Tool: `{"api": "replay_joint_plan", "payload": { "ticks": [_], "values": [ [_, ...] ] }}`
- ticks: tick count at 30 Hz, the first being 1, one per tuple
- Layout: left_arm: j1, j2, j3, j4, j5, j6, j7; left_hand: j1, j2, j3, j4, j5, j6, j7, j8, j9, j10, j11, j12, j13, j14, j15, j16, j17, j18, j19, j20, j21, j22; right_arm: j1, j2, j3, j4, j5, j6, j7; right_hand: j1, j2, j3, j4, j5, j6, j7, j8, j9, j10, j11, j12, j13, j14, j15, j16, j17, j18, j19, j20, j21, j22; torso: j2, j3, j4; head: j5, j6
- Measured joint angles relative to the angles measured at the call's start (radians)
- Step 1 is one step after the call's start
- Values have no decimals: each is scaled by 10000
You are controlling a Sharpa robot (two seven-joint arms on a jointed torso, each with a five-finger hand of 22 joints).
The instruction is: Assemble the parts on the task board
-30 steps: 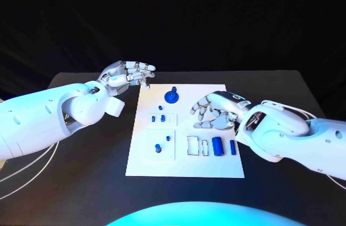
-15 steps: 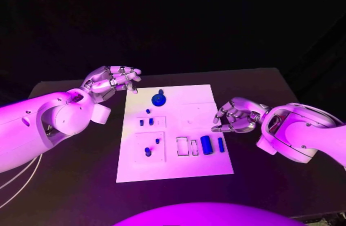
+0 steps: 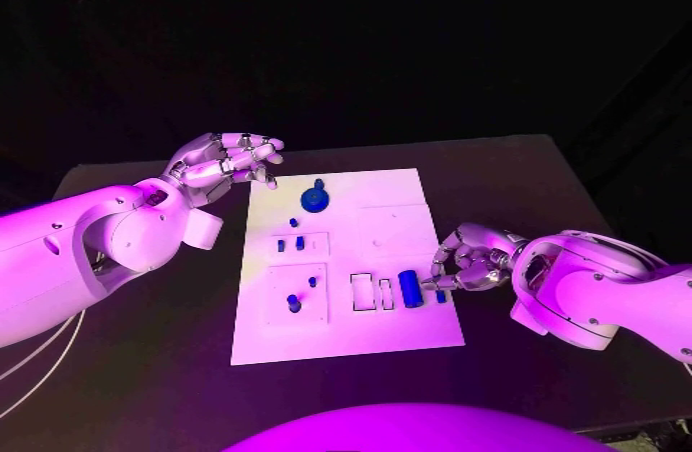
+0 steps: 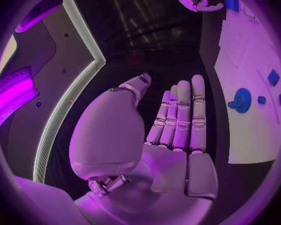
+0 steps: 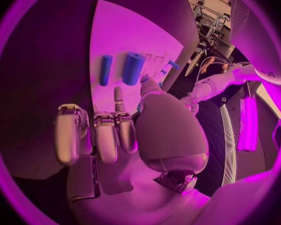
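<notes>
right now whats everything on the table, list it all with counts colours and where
table: one, black, under everything.
task board: one, white plate, middle of the table.
round knobbed part: one, blue, far end of the board.
thick cylinder: one, blue, lying near the board's right edge, by the right hand.
thin rod: one, blue, beside the cylinder, partly behind the right hand's fingers.
small pegs: several, blue, on the board's left half; exact count hard to tell.
outlined slots: a few, white, left of the cylinder.
left hand: one, silver, off the board's far left corner, holding nothing.
right hand: one, silver, at the board's right edge, fingers curled toward the rod; grasp unclear.
</notes>
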Motion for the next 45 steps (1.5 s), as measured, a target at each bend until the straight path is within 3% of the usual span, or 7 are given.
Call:
{"api": "replay_joint_plan", "payload": {
  "ticks": [17, 29, 33, 34, 39, 42, 45],
  "values": [
    [-8, -25, -1, 17, -1, 4, 0, 43, 42, -137, 83, 1, 0, 0, 39, 19, -37, 37, 57, 24, 0, 0, 0, -2, 0, 69, -2, -85, -70, -429, 791, -6, -246, -532, -231, -615, -261, 33, -240, 25, 0, 0, 0, 100, 81, -1, 1, 70, -2, 0, 0, 11, -2, 1, -1, 1, 77, -2, 12, -7, 0, 128, -60],
    [-9, -47, -1, 31, 0, 22, -8, 83, 82, -205, 151, 2, 0, -1, 39, 18, -36, 37, 97, 33, -35, 35, 0, 6, 1, 68, -2, -123, -109, -552, 1285, 76, -609, -567, -231, -815, -759, 295, -542, -1, 116, 118, -76, 405, 271, -3, -72, 69, -4, -1, -73, 10, -3, 1, 21, -22, 76, -4, 11, -19, 7, 175, -99],
    [-9, -53, -1, 39, 0, 29, -10, 83, 82, -205, 151, 2, 0, 0, 39, 18, -36, 36, 96, 33, -35, 35, 0, 6, -1, 68, -2, -123, -109, -579, 1409, 90, -707, -606, -256, -905, -559, 493, -543, -1, 217, 183, -109, 483, 1183, -3, -73, 70, -4, -13, -133, 10, -3, 1, 35, -36, 76, -4, 10, -22, 10, 190, -107],
    [-9, -56, -1, 41, 1, 30, -10, 83, 82, -205, 151, 2, 0, -1, 39, 18, -36, 36, 96, 33, -35, 35, 0, 6, 0, 68, -3, -123, -110, -584, 1424, 95, -713, -616, -267, -922, -442, 549, -542, -3, 262, 187, -110, 492, 1185, -18, -126, 69, -4, -1, -146, 10, -3, 1, 35, -36, 76, -4, 8, -23, 11, 194, -107],
    [-9, -71, -1, 48, 1, 38, -14, 83, 82, -233, 180, 2, 1, -1, 40, 17, -36, 36, 96, 39, -35, 35, 0, 6, -1, 92, 22, -162, -121, -603, 1474, 104, -661, -643, -352, -940, 640, 513, -171, -53, 452, 248, -165, 410, 1170, -17, -160, 69, -5, -13, -200, 10, -4, 1, 47, -92, 146, -4, -1, -25, 11, 213, -109],
    [-9, -78, -1, 51, 2, 42, -17, 124, 123, -233, 180, 2, 0, -1, 82, 26, -35, 36, 96, 43, -35, 35, 0, 6, -1, 141, -3, -162, -135, -616, 1469, 103, -627, -644, -432, -935, 897, 333, -7, 87, 804, 292, -209, 374, 794, -9, -225, 69, -5, -1, -217, 10, -4, 1, 36, -113, 146, -5, -5, -26, 10, 221, -109],
    [-9, -81, -1, 54, 2, 47, -21, 124, 123, -233, 179, 2, 1, -1, 82, 26, -35, 36, 96, 43, -35, 34, 0, 5, -1, 140, -3, -162, -135, -625, 1412, 94, -546, -600, -556, -925, 1194, 38, 336, 430, 1264, 415, -231, 252, 42, 7, -243, 69, -5, -1, -217, 10, -5, 0, 66, -144, 183, -5, -5, -26, 4, 239, -109]
  ]
}}
